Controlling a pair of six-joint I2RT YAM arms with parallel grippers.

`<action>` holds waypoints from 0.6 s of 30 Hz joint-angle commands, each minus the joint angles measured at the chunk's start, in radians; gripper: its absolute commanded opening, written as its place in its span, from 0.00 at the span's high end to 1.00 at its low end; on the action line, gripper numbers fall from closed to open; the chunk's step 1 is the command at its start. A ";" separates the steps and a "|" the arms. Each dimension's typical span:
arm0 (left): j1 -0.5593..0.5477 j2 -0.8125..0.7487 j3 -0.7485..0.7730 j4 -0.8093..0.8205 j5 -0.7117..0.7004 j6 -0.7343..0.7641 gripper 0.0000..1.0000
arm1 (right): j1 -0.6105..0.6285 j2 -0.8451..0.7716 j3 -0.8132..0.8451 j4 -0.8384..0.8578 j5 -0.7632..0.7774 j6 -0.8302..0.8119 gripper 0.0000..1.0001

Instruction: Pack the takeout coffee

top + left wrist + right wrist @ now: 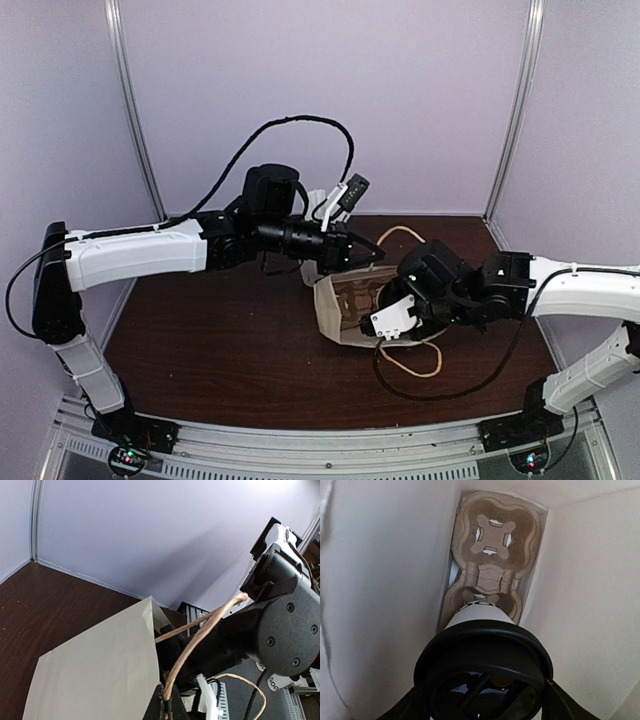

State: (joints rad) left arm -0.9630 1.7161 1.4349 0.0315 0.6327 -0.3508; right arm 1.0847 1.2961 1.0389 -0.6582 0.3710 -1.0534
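The takeout coffee, a white paper cup [480, 614] with a black lid [482, 655], is held inside the paper bag [335, 320]. My right gripper [482, 702] is shut on the lid, with one finger on each side of it. The cup's base sits at the near socket of the brown pulp tray [492, 545] on the bag's floor; I cannot tell whether it touches. In the top view the right gripper [385, 300] reaches into the bag's mouth and the cup is hidden. My left gripper [167, 707] is shut on the bag's twine handle [200, 635] and holds it up.
The bag [95, 670] stands on the dark wooden table [220, 340], right of middle. Its other twine handle [415, 362] sticks out from its front rim. The bag's walls [380, 580] stand open around the cup. Grey enclosure walls stand behind and at both sides.
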 commanded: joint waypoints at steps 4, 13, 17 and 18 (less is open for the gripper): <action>0.015 0.022 0.020 0.082 0.039 -0.069 1.00 | -0.036 0.053 0.015 0.013 0.029 -0.016 0.48; 0.063 0.052 -0.022 0.219 0.097 -0.212 1.00 | -0.096 0.100 0.006 0.092 0.004 -0.077 0.48; 0.076 0.074 -0.008 0.252 0.135 -0.265 1.00 | -0.100 0.110 0.040 0.062 -0.004 -0.074 0.48; 0.078 0.082 0.000 0.257 0.149 -0.277 1.00 | -0.100 0.110 0.055 0.037 -0.009 -0.066 0.48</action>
State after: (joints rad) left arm -0.8955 1.7748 1.4246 0.1768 0.7158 -0.5503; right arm 0.9901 1.3987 1.0416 -0.5949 0.3706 -1.1202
